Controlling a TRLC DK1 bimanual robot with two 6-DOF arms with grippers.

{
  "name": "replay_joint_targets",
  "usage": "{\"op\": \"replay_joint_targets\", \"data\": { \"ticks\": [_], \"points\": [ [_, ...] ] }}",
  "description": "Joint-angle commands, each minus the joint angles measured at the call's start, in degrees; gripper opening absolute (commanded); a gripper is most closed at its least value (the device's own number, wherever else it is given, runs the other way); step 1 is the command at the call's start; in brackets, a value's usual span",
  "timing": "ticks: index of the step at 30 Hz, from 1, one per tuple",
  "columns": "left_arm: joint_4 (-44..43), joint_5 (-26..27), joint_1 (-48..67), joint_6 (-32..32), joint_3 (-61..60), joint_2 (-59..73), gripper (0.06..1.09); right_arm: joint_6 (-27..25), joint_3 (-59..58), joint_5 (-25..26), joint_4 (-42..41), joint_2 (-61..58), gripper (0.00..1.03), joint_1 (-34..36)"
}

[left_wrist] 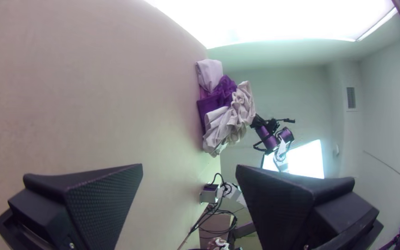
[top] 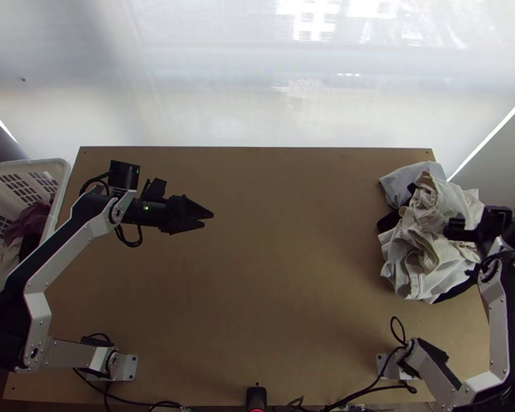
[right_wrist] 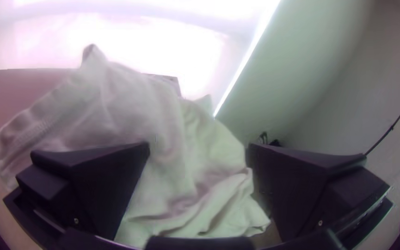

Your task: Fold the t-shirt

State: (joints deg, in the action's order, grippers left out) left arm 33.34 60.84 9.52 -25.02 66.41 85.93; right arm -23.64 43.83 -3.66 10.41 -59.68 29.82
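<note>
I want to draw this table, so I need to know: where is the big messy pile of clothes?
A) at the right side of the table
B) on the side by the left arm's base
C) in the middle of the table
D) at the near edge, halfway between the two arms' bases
A: the bunched pile of clothes lies at the table's right side, beside the right end effector.

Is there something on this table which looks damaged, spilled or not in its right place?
The clothes pile lies bunched at the right edge of the table and seems to reach past it, which looks slightly untidy; some could slip off. I see nothing spilled or damaged.
</note>
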Motion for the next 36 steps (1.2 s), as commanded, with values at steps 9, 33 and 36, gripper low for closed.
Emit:
{"op": "replay_joint_targets", "data": {
  "ticks": [9,33,36],
  "points": [
    [9.6,-7.0,-2.3,9.4,-1.8,-6.1,1.04,0.8,-9.6,1.6,-5.9,-17.2,0.99,-6.9],
    [12.4,-33.5,-6.9,19.5,2.2,-20.7,1.03,3.3,12.2,5.7,21.0,16.2,0.99,-31.6],
    [11.7,-42.1,-6.3,22.6,2.8,-24.0,1.03,2.5,10.7,9.8,20.3,16.3,0.99,-37.2]
  ]
}}
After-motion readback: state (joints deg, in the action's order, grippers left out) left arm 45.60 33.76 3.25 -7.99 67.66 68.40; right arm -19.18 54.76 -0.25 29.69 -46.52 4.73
